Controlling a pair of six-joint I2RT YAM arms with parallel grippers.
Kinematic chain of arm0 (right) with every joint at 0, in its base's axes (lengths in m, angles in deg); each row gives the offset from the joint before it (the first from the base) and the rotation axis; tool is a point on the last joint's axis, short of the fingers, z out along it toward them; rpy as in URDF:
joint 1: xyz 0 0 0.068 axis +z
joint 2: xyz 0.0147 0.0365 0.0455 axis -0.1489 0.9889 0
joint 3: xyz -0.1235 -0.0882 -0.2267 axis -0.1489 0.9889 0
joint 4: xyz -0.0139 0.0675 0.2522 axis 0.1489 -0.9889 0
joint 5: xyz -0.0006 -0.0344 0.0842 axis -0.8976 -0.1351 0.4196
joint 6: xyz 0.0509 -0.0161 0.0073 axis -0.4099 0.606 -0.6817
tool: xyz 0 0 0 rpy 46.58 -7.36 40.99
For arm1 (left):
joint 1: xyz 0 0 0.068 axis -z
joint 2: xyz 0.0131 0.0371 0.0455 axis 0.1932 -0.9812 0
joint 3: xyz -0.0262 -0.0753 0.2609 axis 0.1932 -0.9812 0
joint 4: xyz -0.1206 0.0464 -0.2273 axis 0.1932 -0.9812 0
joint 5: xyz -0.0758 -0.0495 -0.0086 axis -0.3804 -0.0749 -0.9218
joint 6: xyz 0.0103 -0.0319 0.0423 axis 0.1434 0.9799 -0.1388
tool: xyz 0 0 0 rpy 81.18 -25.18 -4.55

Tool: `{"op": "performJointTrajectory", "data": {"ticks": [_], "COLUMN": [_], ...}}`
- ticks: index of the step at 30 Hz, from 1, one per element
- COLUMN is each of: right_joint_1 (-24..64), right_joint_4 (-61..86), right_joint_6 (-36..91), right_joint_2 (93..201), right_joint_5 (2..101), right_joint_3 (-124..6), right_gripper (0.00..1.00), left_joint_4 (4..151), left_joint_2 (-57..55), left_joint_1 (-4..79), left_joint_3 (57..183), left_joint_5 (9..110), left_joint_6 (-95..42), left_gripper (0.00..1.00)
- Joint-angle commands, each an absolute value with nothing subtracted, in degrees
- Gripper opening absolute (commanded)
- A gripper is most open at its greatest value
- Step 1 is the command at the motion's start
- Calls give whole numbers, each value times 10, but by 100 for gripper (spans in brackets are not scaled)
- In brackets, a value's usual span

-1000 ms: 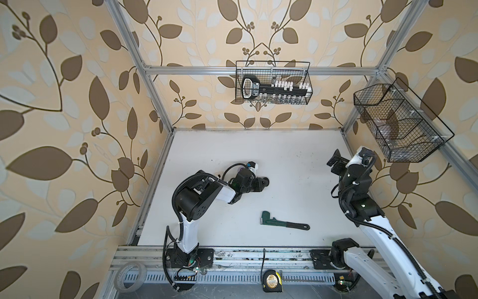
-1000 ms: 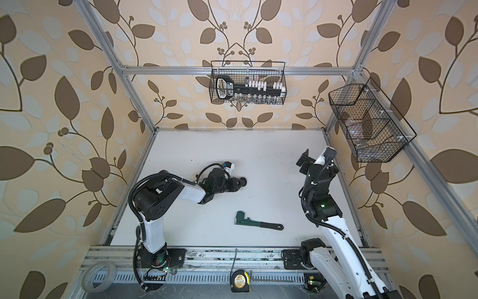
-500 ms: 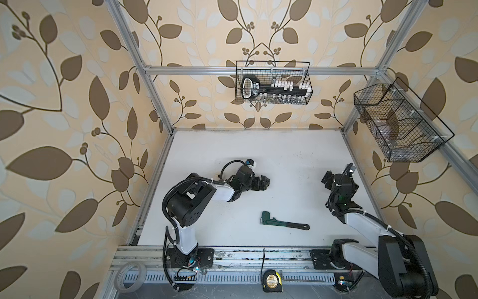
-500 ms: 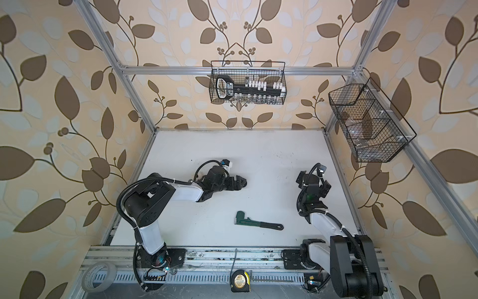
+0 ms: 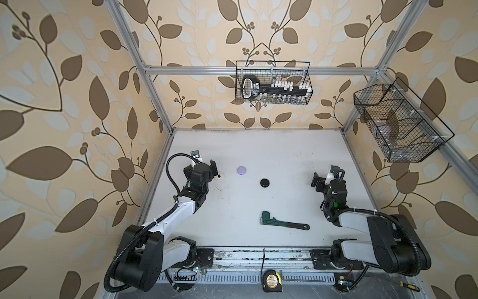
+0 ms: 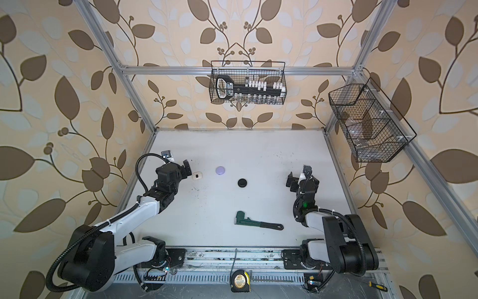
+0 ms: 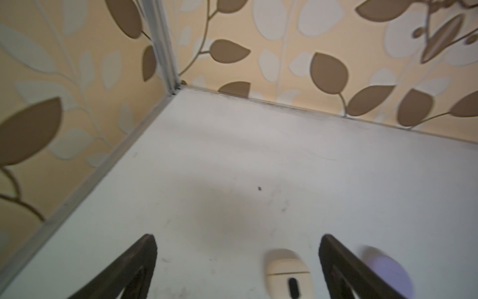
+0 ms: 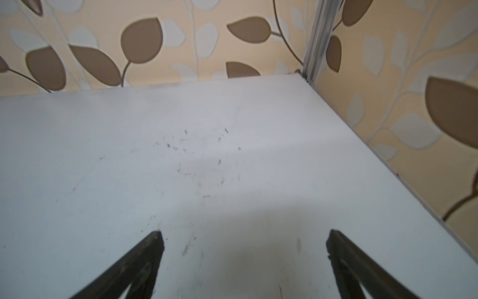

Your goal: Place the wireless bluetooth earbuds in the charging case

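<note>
Three puck-like charging cases lie shut in a row on the white table point(image 5: 258, 150): a white case point(image 5: 220, 176) point(image 6: 197, 176), a lavender case point(image 5: 241, 170) point(image 6: 220, 170) and a black case point(image 5: 264, 182) point(image 6: 242, 182). The earbuds are out of view. My left gripper point(image 5: 215, 172) point(image 6: 190, 173) is open beside the white case. In the left wrist view the white case point(image 7: 287, 274) lies between the spread fingers of the left gripper point(image 7: 238, 240), close to one finger, and the lavender case point(image 7: 385, 271) lies outside them. My right gripper point(image 5: 316, 182) point(image 8: 244, 236) is open over bare table at the right.
A green pipe wrench point(image 5: 282, 222) lies near the table's front. A tape measure point(image 5: 271, 281) sits on the front rail. A wire basket point(image 5: 273, 82) with tools hangs on the back wall, another wire basket point(image 5: 398, 124) on the right wall. Walls and frame posts enclose the table.
My left gripper has opened and drawn back to the left, uncovering the three cases. The right arm has folded down low, its gripper still open.
</note>
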State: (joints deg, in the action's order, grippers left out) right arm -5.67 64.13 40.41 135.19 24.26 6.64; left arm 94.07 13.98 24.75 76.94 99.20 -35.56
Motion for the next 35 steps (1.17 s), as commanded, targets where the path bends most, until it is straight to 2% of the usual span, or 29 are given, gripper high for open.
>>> {"op": "performJointTrajectory", "data": {"ticks": [1,4,7,9,10,13,14,15,17,18,20,22,35], "right_joint_1": [-56,-57,-57,-57,-57,-55,-54,-55,-54,-54,-54,-52,-42], "right_joint_4": [704,710,709,717,710,714,715,712,713,714,712,714,723], "right_joint_6": [430,429,429,430,429,431,431,431,432,432,432,432,445], "right_joint_2": [1359,1358,1357,1361,1358,1361,1360,1359,1359,1361,1359,1360,1360], "right_joint_5": [265,265,267,267,267,264,264,264,263,263,263,261,260], "right_joint_3": [83,85,86,86,85,85,85,85,85,85,85,85,90], "right_gripper": [100,100,100,100,100,100,100,100,100,100,100,100,100], "left_joint_4": [1028,1100,1017,1004,1014,1276,1306,1311,1163,1133,1202,1138,1143], "left_joint_2": [125,65,53,66,72,9,-31,-53,-39,-48,-57,-43,-45], "left_joint_1": [218,173,154,126,104,83,82,80,80,81,81,81,81], "left_joint_3": [738,720,763,757,739,619,620,634,695,716,692,711,710], "left_joint_5": [1068,1004,993,940,879,845,846,824,745,740,742,734,735], "left_joint_6": [-441,-415,-388,-375,-366,-359,-358,-371,-402,-405,-406,-407,-407], "left_gripper": [99,99,99,99,99,99,99,99,99,99,99,99,99]}}
